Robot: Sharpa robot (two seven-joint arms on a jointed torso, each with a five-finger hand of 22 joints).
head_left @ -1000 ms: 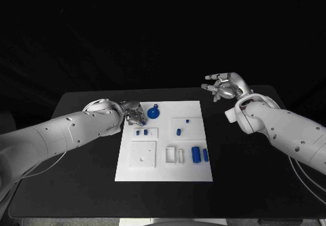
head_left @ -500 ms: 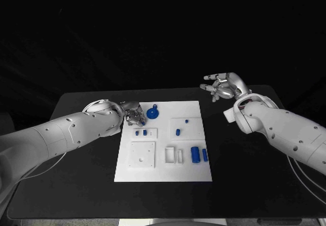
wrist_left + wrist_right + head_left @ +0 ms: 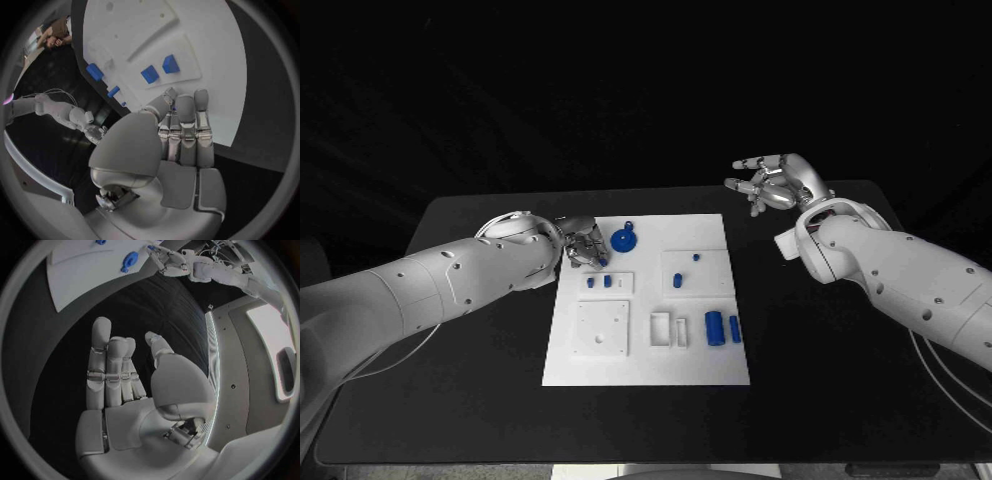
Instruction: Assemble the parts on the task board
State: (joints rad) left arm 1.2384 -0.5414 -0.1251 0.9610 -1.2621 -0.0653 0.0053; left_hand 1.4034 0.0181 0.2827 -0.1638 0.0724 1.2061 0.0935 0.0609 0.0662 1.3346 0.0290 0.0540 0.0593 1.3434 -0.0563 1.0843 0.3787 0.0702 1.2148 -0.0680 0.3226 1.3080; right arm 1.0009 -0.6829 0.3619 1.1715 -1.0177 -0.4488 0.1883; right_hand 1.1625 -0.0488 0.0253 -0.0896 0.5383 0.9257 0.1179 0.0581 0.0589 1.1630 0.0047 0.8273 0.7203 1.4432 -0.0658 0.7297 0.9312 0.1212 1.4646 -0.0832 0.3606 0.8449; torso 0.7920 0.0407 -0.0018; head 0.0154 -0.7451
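While the left hand (image 3: 583, 252) pinches a small blue part (image 3: 172, 106) at the task board's (image 3: 646, 350) far-left corner, the right hand (image 3: 773, 183) hangs spread and empty beyond; seating likely demands a square, gentle press.

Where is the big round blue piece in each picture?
Head view: the round blue piece lies at the board's far edge, beside the left hand.
Left wrist view: I cannot find it.
Right wrist view: it lies on the white board.
Shared landmark: the board.
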